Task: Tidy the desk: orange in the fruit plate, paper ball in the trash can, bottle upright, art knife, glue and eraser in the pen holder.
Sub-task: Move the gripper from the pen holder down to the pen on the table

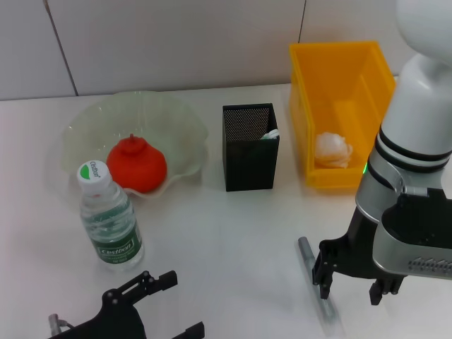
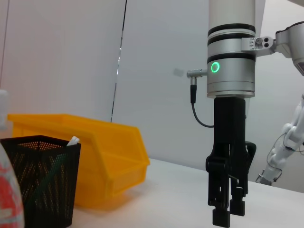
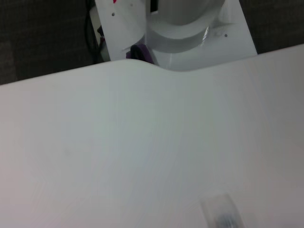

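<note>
With the orange [image 1: 136,166] plated, paper ball [image 1: 332,150] binned and bottle [image 1: 108,215] upright, we hover our right gripper [image 1: 351,282], fingers apart, over the knife [image 1: 315,285].

Robot lab — bare white table [image 1: 233,233], plain panelled wall [image 1: 176,42], second robot arm [image 2: 289,142] in background.

A white table [image 1: 233,233] fills the near and middle scene. At its far edge stands a pale panelled wall [image 1: 176,42], with thin dark seams.
</note>
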